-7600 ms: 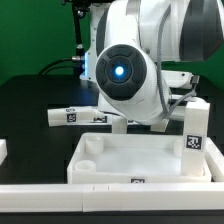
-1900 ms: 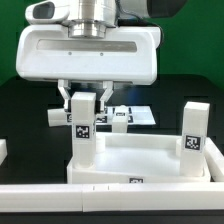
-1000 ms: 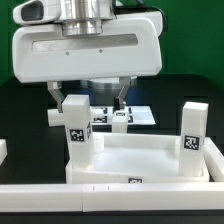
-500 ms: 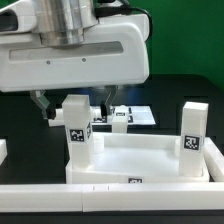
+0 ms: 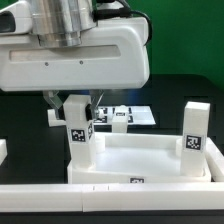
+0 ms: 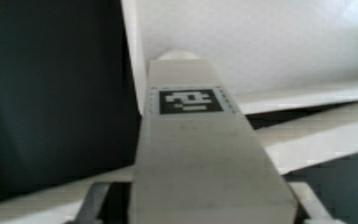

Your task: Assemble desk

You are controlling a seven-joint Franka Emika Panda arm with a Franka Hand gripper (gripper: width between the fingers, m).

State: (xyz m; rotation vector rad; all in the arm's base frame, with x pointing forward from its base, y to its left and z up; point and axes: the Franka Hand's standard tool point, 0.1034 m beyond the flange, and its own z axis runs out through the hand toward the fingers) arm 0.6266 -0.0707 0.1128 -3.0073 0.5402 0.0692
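The white desk top (image 5: 140, 150) lies rimmed side up near the front of the black table. One blocky tagged leg (image 5: 76, 130) stands upright in its corner socket at the exterior view's left. My gripper (image 5: 72, 104) hangs straight above this leg, jaws closed against its upper end from both sides. In the wrist view the leg (image 6: 197, 140) fills the space between my gripper (image 6: 202, 198) fingers (image 6: 105, 198), with the desk top (image 6: 265, 40) pale beyond it. A second leg (image 5: 193, 128) stands upright at the top's corner on the exterior view's right.
Two more tagged legs (image 5: 58, 117) (image 5: 120, 119) lie behind the desk top, close to the marker board (image 5: 143, 114). A long white bar (image 5: 100, 192) runs across the front. A small white block (image 5: 3, 150) sits at the left edge.
One second ago the jaws stood wide apart on either side of the leg. They have since drawn in onto it, and the hand has come nearer to the camera.
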